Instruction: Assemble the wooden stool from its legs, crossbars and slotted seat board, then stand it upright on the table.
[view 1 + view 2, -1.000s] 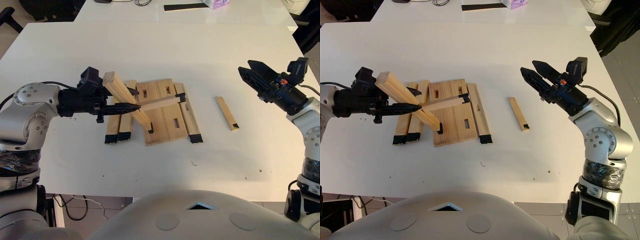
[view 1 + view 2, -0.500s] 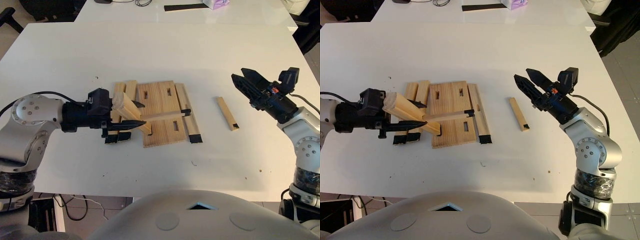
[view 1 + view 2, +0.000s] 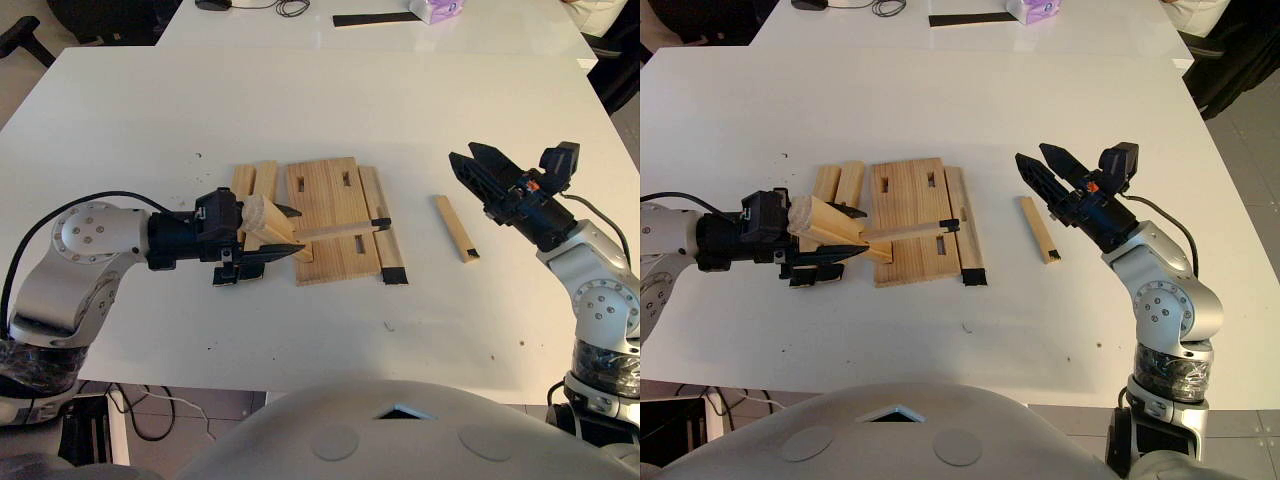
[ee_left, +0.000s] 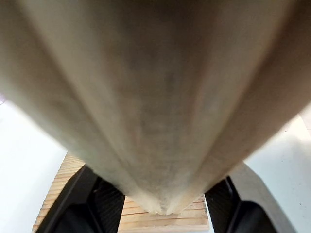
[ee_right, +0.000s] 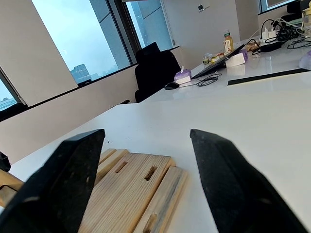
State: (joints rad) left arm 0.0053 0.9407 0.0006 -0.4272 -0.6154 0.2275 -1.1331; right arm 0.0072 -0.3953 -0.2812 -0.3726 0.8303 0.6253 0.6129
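I see my left pincer (image 3: 285,236) pinching a stool leg (image 3: 264,219), its crossbar (image 3: 340,231) reaching over the slotted seat board (image 3: 335,195), which lies flat mid-desk (image 3: 300,100). My right pincer (image 3: 464,156) hangs spread toward the right edge, near a loose crossbar (image 3: 456,228).

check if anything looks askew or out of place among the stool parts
The leg in the left pincer sits tilted over the other legs, with a thin crossbar slanting from it across the board. One short bar lies alone to the right, apart from the pile. Nothing looks broken.
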